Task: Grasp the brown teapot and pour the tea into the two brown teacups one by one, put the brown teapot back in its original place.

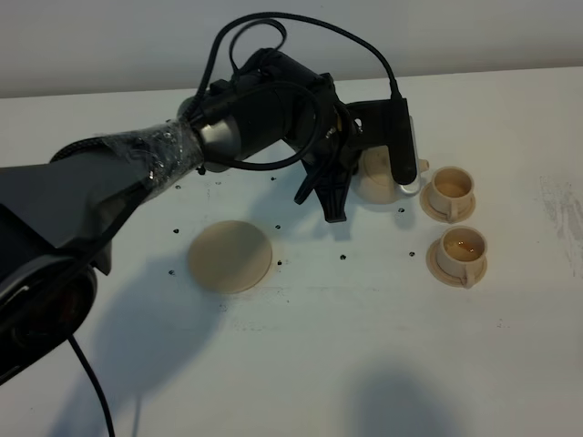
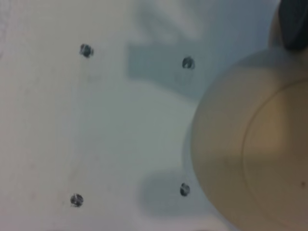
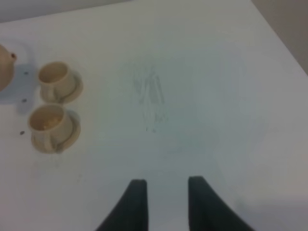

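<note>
The brown teapot (image 1: 372,185) is right of the table's middle, its spout next to the far teacup (image 1: 453,191). My left gripper (image 1: 393,168) is open at the teapot. In the left wrist view the teapot (image 2: 250,154) fills the frame edge, with one dark finger (image 2: 293,24) on it. The near teacup (image 1: 460,250) holds amber tea (image 1: 467,243). I cannot tell whether the far cup holds tea. The large flat saucer (image 1: 230,256) lies bare left of the middle. My right gripper (image 3: 166,185) is open and empty, well away from the cups (image 3: 55,79) (image 3: 48,122).
The left arm (image 1: 137,182) and its cables stretch across the table's left half, over the area behind the large saucer. Small screw holes (image 2: 86,50) dot the white tabletop. Faint scuff marks (image 3: 149,96) lie right of the cups. The table's right edge (image 3: 281,43) is in view.
</note>
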Robot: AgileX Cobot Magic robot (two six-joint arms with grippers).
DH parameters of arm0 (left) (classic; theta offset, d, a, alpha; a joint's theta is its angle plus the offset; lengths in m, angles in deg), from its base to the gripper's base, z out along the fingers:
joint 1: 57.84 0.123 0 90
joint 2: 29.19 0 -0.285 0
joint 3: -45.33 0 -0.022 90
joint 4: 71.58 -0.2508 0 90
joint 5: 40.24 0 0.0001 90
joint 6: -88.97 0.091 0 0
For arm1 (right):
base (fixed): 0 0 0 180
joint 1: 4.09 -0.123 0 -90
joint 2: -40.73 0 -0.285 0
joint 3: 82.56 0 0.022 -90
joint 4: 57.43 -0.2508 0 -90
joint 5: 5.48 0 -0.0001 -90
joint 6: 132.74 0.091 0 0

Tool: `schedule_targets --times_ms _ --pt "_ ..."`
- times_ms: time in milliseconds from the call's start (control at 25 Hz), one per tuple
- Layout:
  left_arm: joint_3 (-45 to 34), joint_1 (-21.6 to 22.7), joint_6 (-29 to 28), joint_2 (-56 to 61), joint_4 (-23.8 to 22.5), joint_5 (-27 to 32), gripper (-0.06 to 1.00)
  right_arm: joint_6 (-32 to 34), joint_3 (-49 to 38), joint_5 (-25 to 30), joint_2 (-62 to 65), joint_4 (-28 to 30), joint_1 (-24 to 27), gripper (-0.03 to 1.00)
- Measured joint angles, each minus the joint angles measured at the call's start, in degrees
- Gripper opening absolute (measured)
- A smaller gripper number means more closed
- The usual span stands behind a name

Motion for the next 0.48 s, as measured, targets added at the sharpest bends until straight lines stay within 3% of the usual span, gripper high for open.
schedule_targets --times_ms 480 --pt "0.80 -0.95 -0.03 -0.50 -4.48 -2.21 0.12 0.00 0.00 0.00 0.00 0.00 0.00 0.22"
